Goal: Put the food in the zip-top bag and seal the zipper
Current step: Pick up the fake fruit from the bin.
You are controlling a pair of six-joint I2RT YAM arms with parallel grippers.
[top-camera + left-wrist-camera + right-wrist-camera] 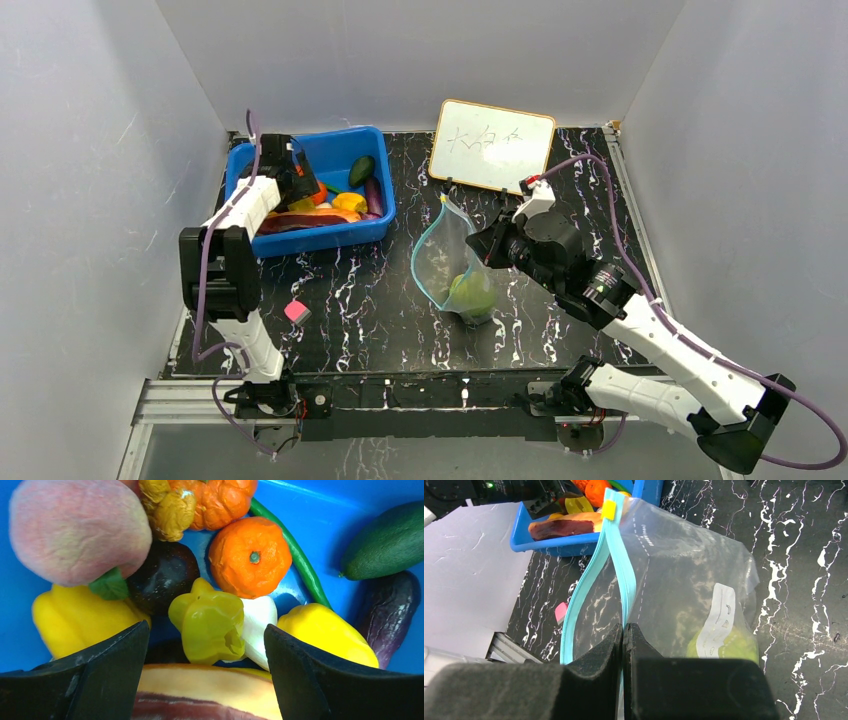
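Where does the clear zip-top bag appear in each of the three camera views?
Top external: zip-top bag at centre, below the whiteboard.
Left wrist: not in it.
Right wrist: middle and right, its edge held by the right gripper.
Shared landmark: the blue bin, in all three.

My pincer (206, 632) gapes wide over the blue bin (310, 505), framing a yellow-green pepper (210, 622); an orange (250, 557) lies beyond.

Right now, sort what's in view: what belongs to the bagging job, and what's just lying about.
Job: zip-top bag, zipper, green fruit inside the bag, toy food in the blue bin.
Lying about: whiteboard, pink cube.
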